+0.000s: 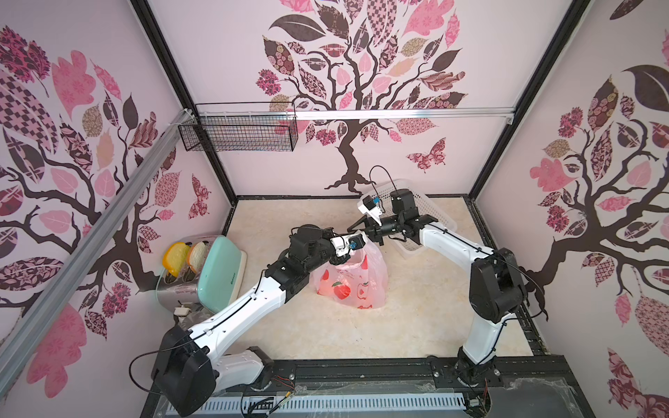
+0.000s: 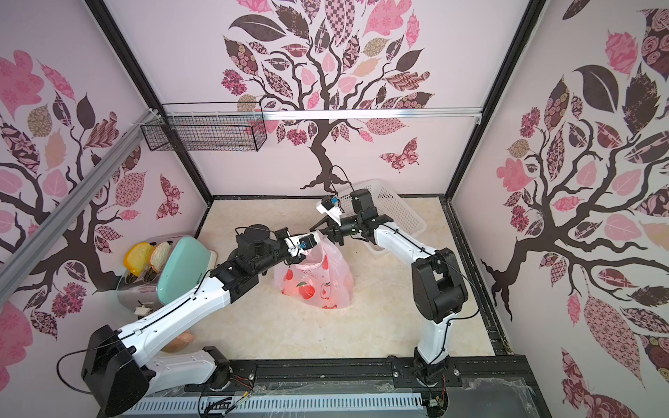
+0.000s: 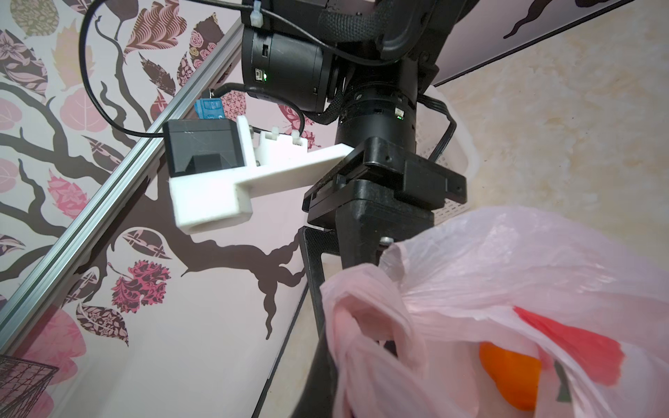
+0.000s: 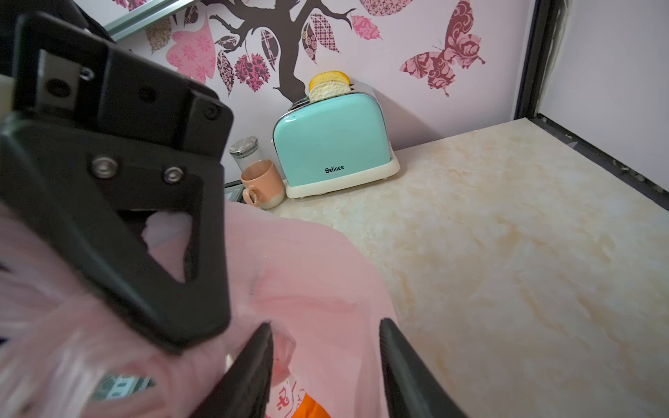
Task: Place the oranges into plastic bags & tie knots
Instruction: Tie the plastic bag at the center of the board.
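The pink plastic bag [image 1: 356, 286] [image 2: 318, 286] stands mid-table in both top views, with red fruit prints on it. An orange [image 3: 514, 380] [image 4: 307, 409] shows through its film in both wrist views. My left gripper [image 1: 344, 257] [image 2: 301, 256] is at the bag's mouth, shut on a twisted pink handle strip [image 3: 362, 325]. My right gripper [image 1: 356, 231] [image 4: 325, 347] hovers just behind the bag's top, open. Its fingers [image 4: 253, 365] straddle loose film without pinching it. Whether the handles form a knot I cannot tell.
A white perforated basket [image 1: 430, 211] lies behind the right arm at the back. A teal toaster [image 1: 217, 275] [image 4: 333, 144] holding toast slices stands at the left wall beside a peach mug [image 4: 260, 182] and a glass jar [image 4: 247, 150]. A black wire basket [image 1: 239, 126] hangs on the back wall.
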Motion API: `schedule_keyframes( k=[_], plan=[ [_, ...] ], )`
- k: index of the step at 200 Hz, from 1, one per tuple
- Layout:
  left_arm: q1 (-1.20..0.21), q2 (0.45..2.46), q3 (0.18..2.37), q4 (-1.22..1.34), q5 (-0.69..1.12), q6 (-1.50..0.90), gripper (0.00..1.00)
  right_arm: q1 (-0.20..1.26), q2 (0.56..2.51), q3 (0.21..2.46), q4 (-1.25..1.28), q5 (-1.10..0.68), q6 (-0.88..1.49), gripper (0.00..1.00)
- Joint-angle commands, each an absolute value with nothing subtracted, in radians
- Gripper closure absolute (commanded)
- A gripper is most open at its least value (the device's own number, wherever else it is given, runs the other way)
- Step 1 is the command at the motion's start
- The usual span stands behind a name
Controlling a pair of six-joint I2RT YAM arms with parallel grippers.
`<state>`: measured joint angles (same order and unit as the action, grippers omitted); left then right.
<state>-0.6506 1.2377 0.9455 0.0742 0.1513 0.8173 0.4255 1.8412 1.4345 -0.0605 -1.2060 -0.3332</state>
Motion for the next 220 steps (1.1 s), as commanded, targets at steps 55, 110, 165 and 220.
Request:
schedule_keyframes(
  k=[55, 110, 165, 220],
  plan=[
    [-0.630, 1.262, 0.950, 0.122, 0.156, 0.816, 1.00, 0.413, 1.774, 1.341, -0.004, -1.305, -0.300, 0.35],
    [-0.629, 1.268, 0.953, 0.119, 0.163, 0.808, 1.00, 0.428, 1.792, 1.345, 0.138, -1.341, -0.172, 0.32],
    [-0.627, 1.273, 0.960, 0.116, 0.166, 0.801, 1.00, 0.431, 1.849, 1.388, 0.137, -1.263, -0.189, 0.34],
    [-0.623, 1.276, 0.964, 0.105, 0.170, 0.802, 1.00, 0.414, 1.896, 1.444, 0.159, -1.307, -0.161, 0.34]
  ],
)
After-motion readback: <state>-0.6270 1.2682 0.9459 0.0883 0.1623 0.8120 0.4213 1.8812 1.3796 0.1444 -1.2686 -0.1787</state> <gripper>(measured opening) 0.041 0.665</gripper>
